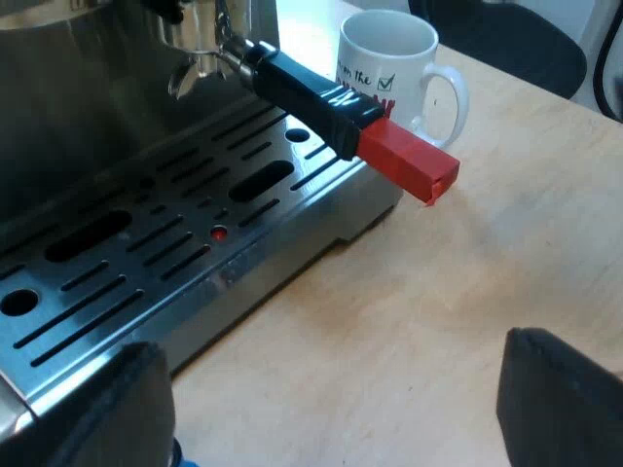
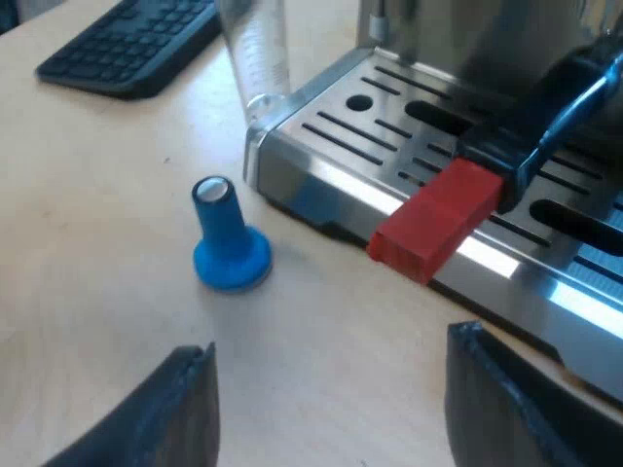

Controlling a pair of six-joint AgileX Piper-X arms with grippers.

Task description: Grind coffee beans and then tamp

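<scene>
At the front of the one espresso machine (image 1: pixel 88 88), a single metal holder (image 1: pixel 302 88) is locked in, its dark handle reaching out over the slotted drip tray (image 1: pixel 175 243) and its red end (image 1: pixel 409 161) hanging past the tray's edge above the wooden table (image 1: pixel 438 321). One white mug (image 1: pixel 389 68) with printed lettering stands upright on the table just beyond that red end, close to the tray's corner. One blue tamper (image 2: pixel 229 238) stands on its broad base on the table, near another tray corner but apart from it. One clear measuring glass (image 2: pixel 255 53) stands just beside that same corner, and one dark keyboard (image 2: pixel 127 44) lies farther off. There are two grippers. The left gripper (image 1: pixel 331 428) hovers above the table before the tray, fingers spread wide with nothing between them. The right gripper (image 2: pixel 331 409) hovers near the red end, likewise wide and empty.
</scene>
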